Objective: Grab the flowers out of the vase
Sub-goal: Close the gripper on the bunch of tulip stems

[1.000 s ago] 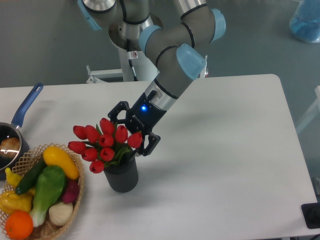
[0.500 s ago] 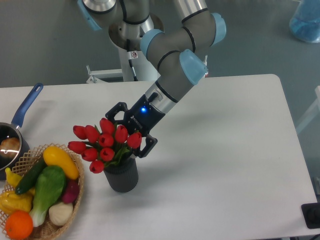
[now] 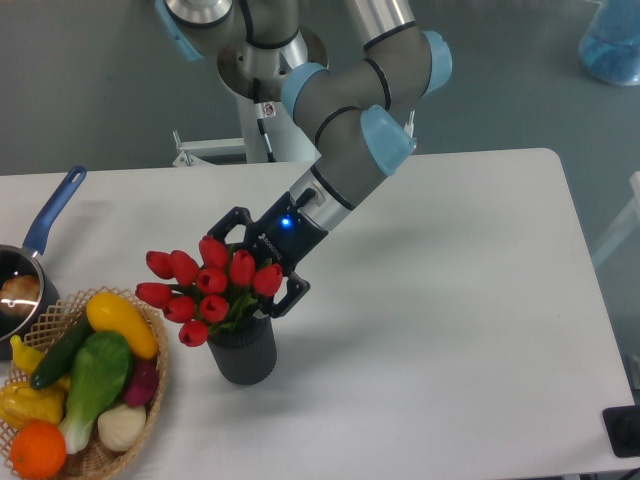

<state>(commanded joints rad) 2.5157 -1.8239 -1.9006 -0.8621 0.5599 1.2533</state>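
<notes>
The flowers (image 3: 203, 288), red tulip buds with green leaves, stand in the dark grey ribbed vase (image 3: 244, 353) near the table's front left. My gripper (image 3: 252, 268) is tilted down from the upper right and is open. One black finger (image 3: 231, 221) sits behind the bunch's top, the other (image 3: 287, 297) beside its right edge, just above the vase's mouth. The buds nearest the arm lie between the two fingers. The stems are hidden inside the vase.
A wicker basket (image 3: 157, 330) of toy vegetables sits directly left of the vase. A blue-handled pan (image 3: 47, 222) lies at the left edge. The arm's base stands behind the table, and a blue translucent object (image 3: 611, 42) is at the top right.
The gripper has slid slightly left and down, closer around the bunch's right side. The flowers and vase have not moved.
</notes>
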